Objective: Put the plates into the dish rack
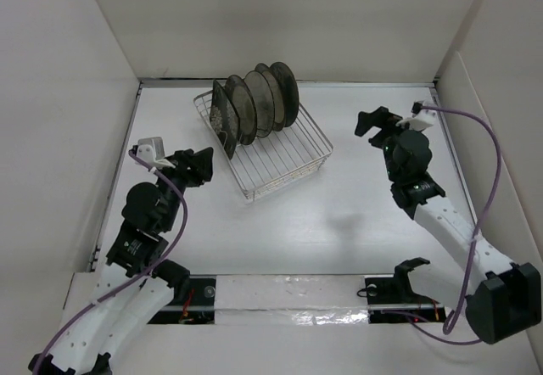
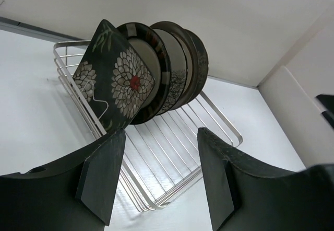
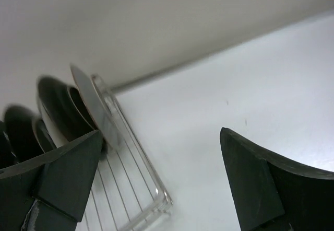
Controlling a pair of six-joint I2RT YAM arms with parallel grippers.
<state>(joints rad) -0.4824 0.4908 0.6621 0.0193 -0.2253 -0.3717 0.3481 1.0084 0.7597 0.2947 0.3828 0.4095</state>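
The silver wire dish rack (image 1: 293, 156) stands at the back middle of the table. Several plates stand upright in its prongs: the black floral rounded-square plate (image 1: 224, 120) at the left end, then round dark-rimmed plates (image 1: 265, 99) in a row behind it. My left gripper (image 1: 206, 165) is open and empty, just left of the rack. In the left wrist view its jaws (image 2: 162, 136) frame the rack (image 2: 172, 152) and the floral plate (image 2: 117, 82). My right gripper (image 1: 374, 124) is open and empty, to the right of the rack. Its wrist view (image 3: 159, 137) shows the rack's corner (image 3: 156, 197) and blurred plates (image 3: 60, 108).
White enclosure walls (image 1: 76, 95) close in the table on the left, back and right. A shiny taped strip (image 1: 288, 294) runs along the near edge between the arm bases. Purple cables (image 1: 488, 150) loop beside each arm.
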